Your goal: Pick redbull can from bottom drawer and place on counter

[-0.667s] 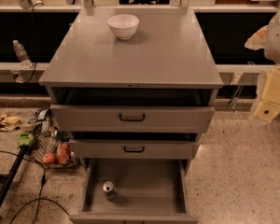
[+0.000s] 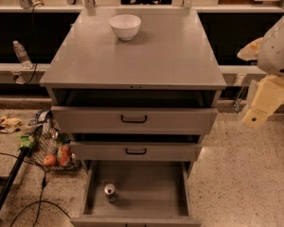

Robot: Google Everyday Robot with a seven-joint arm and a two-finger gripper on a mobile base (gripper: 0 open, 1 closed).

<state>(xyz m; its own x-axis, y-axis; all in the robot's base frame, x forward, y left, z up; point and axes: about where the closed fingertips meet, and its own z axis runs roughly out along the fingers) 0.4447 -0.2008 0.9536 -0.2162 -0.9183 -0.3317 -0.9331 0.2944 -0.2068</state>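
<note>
The redbull can (image 2: 110, 192) stands upright on the flat grey floor of the bottom drawer (image 2: 146, 193), near its left wall. That drawer is pulled open. The counter (image 2: 146, 56) is the grey top of the cabinet. My gripper (image 2: 258, 105) hangs at the far right, beside the cabinet at about the height of the top drawer. It is well above and to the right of the can and touches nothing.
A white bowl (image 2: 125, 26) sits at the back of the counter. The two upper drawers (image 2: 134, 119) are slightly open. A wire basket with food items (image 2: 52, 148), a black pole (image 2: 12, 181) and cables lie on the floor at left. A clear bottle (image 2: 22, 54) stands on the left ledge.
My arm and gripper have shifted slightly to the left, toward the cabinet. The can, drawers and bowl have not moved.
</note>
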